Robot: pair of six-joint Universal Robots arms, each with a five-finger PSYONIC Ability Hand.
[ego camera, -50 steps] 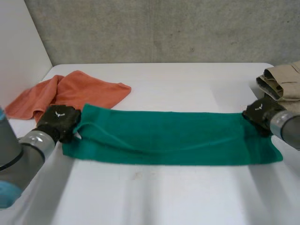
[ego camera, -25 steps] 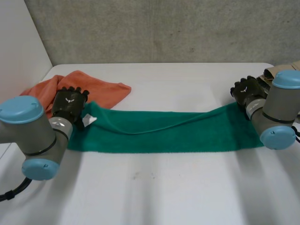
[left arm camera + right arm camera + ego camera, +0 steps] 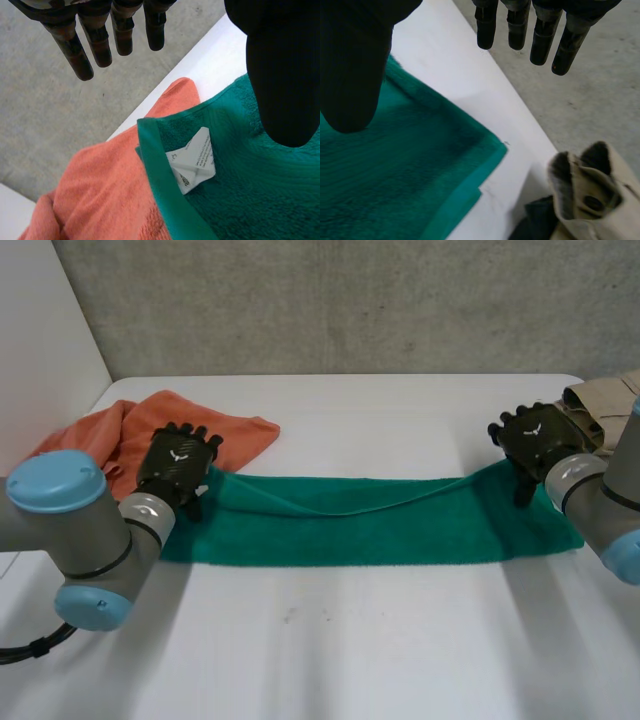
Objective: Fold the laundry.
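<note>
Green towel (image 3: 370,525), a long folded strip of nubby terry, lies across the middle of the head view on the smooth white table (image 3: 400,640). The left hand (image 3: 178,462) is at its left end and the right hand (image 3: 532,435) at its right end. A crumpled orange cloth (image 3: 150,425) sits at upper left, and a stiff beige garment (image 3: 605,405) at the right edge. The left wrist view adds a creased white label (image 3: 192,160) inside the towel's hemmed corner, below the left hand's fingers (image 3: 100,45), which are straight, apart from the thumb and pinching nothing. The right wrist view shows the right hand's fingers (image 3: 540,35) likewise straight and empty over the towel's layered corner, with a dark button (image 3: 592,202) on the beige garment.
</note>
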